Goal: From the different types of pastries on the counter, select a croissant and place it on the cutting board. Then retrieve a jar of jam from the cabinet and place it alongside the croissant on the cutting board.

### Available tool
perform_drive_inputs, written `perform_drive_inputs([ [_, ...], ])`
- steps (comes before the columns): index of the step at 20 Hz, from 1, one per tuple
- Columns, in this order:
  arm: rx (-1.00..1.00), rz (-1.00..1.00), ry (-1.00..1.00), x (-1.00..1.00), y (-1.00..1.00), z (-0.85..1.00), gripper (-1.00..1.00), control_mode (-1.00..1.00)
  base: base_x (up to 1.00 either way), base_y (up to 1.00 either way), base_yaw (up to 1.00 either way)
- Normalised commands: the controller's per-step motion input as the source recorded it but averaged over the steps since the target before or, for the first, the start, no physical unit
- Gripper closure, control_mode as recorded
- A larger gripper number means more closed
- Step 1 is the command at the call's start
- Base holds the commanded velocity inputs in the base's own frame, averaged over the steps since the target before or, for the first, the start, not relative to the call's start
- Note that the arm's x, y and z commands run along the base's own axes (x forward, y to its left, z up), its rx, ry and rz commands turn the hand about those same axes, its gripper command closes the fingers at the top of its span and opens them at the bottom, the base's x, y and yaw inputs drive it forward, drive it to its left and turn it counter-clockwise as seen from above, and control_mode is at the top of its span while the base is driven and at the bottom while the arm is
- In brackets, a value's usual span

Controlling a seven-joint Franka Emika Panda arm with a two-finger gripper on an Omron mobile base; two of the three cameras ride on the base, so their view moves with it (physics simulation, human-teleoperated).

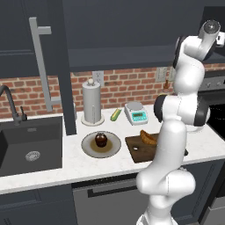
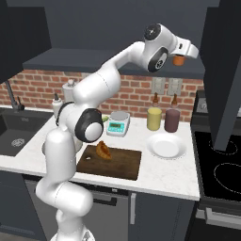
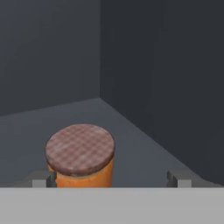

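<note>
A jar of jam [image 3: 80, 151] with an orange body and a plaid lid stands on the floor of the dark upper cabinet [image 3: 144, 65]. My gripper [image 3: 111, 180] is open around it, with the jar close to the left fingertip [image 3: 43, 180] and a wide gap to the right one. In the right base view the arm reaches up into the cabinet, and the jar [image 2: 178, 60] shows just under the hand. The croissant [image 2: 104, 150] lies on the left part of the dark wooden cutting board [image 2: 120, 164]; both also show from the left, croissant [image 1: 148, 137] on board [image 1: 137, 151].
A plate [image 1: 112, 149] holds a chocolate pastry [image 1: 100, 140]. Along the brick wall stand a paper towel roll [image 1: 92, 103], a scale [image 1: 136, 113], a yellow jar [image 2: 154, 118] and a dark jar [image 2: 172, 120]. An empty white plate [image 2: 165, 146] lies nearby. Open cabinet door [image 2: 226, 70] hangs right; sink [image 1: 30, 145] left.
</note>
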Motion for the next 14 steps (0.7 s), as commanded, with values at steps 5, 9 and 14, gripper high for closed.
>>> perform_drive_inputs([
  [5,0.0,0.0,0.0,0.0,0.0,-0.14,-1.0,-1.0,0.0,0.0,0.0],
  [9,0.0,0.0,0.0,0.04,0.0,-0.11,-1.0,-1.0,0.0,0.0,0.0],
  [14,0.0,0.0,0.0,0.09,0.0,-0.11,-1.0,-1.0,0.0,0.0,0.0],
])
